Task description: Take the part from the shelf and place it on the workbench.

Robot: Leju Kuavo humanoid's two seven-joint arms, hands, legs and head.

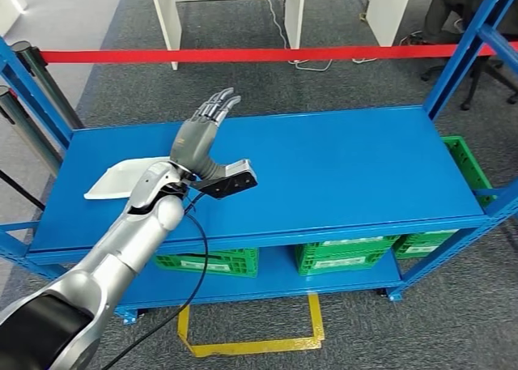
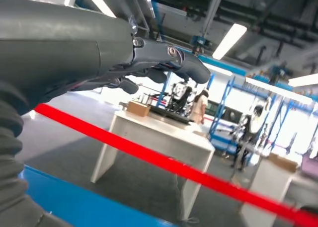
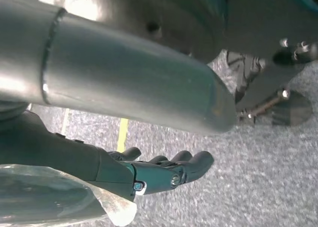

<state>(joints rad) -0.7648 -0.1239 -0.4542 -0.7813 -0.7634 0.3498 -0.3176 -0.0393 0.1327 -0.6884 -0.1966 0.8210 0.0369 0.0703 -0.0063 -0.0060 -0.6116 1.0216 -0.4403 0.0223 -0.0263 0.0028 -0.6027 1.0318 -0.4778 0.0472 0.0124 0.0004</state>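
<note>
**Left robot hand spread open above blue shelf, white part lying beside it**

Head view: The left robot hand (image 1: 200, 139) reaches out over the top deck of the blue shelf (image 1: 342, 172), fingers straight and apart, holding nothing. A flat white part (image 1: 119, 178) lies on the deck toward its left end, just beside and partly behind the silver wrist; whether the arm touches it cannot be told. A dark flat piece juts from the wrist toward the middle of the deck. Green crates (image 1: 342, 255) sit on the lower level. A red barrier tape (image 1: 275, 54) runs across the scene behind the shelf, with white table legs beyond it, and yellow floor tape (image 1: 256, 344) marks a box in front of the shelf.

Left wrist view: The left robot hand (image 2: 150, 63) shows its dark fingers stretched forward with nothing between them. Below lies a strip of the blue shelf (image 2: 75, 207), then the red barrier tape (image 2: 172, 167), a white worktop (image 2: 161, 135) bearing a cardboard box (image 2: 138, 108), and people standing farther back among blue racks.

Right wrist view: The right robot hand (image 3: 161, 172) hangs over grey carpet (image 3: 243, 187), fingers loosely extended and empty, beside a yellow floor line (image 3: 122, 133).
</note>
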